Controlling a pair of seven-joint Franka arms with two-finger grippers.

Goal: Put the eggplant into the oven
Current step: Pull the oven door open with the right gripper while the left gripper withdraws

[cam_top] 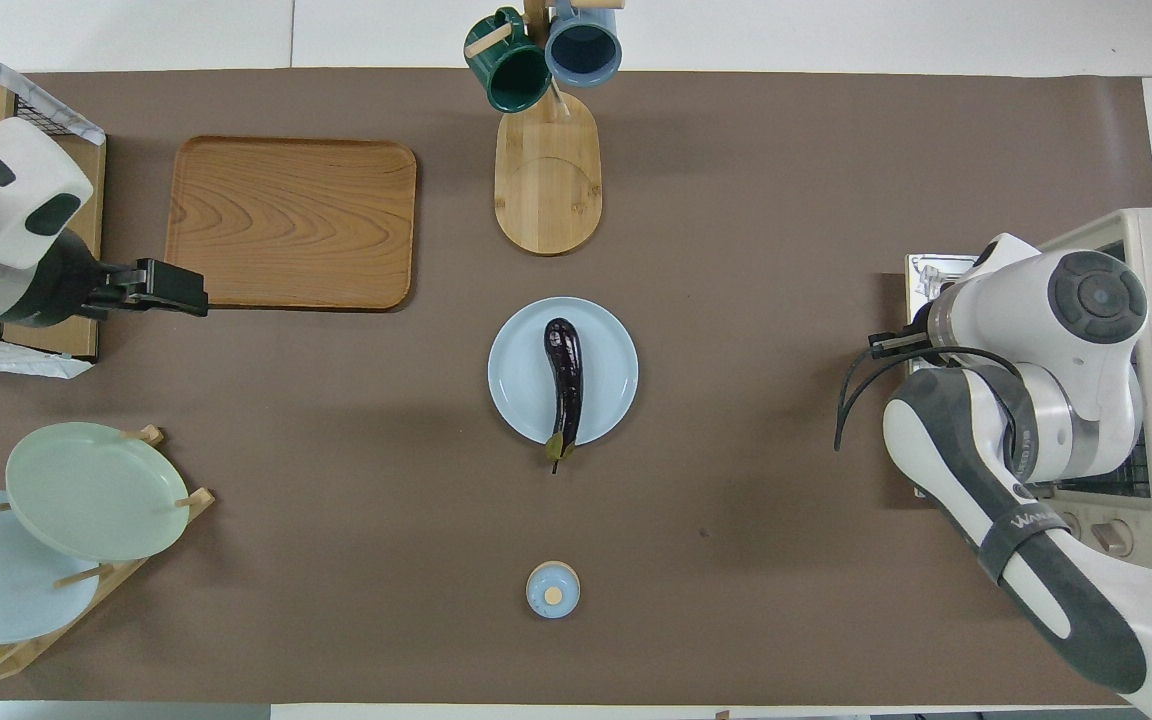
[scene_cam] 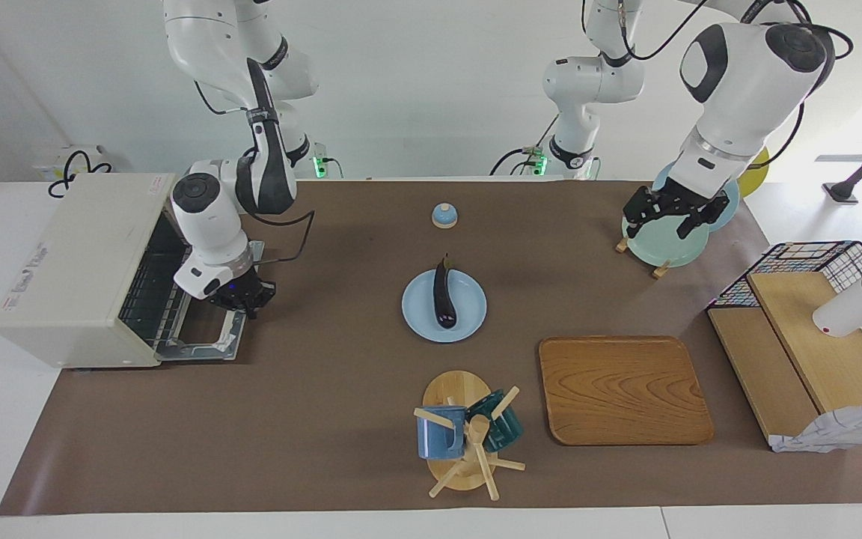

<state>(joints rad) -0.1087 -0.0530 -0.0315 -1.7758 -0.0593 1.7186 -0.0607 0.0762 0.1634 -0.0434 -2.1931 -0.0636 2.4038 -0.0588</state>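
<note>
— Start at the right arm's end of the table. What's there?

— The oven (scene_cam: 79,269), cream-white, with its door (scene_cam: 203,337) dropped flat and the wire rack showing inside. The right gripper (scene_cam: 240,297) hangs just above that open door, at the oven's mouth. I cannot tell how its fingers stand; they point down and the wrist hides them.

— And the eggplant?

— In the middle of the table, lying on the light blue plate (scene_cam: 420,314). The eggplant (scene_cam: 443,296) is dark and glossy, its stem end poking over the plate's rim toward the robots. Nothing touches it. It sits well apart from the oven.

— Anything near it?

— A small blue bell (scene_cam: 444,215) nearer to the robots, and a mug tree (scene_cam: 468,434) with two mugs farther from them. Beside that tree, toward the left arm's end, lies a wooden tray (scene_cam: 622,389).

— The other arm?

— The left gripper (scene_cam: 669,215) hovers by the edge of the wooden tray. Its fingers are spread apart and hold nothing. At the table's end stands a wire basket (scene_cam: 812,258) with wooden boards.
</note>
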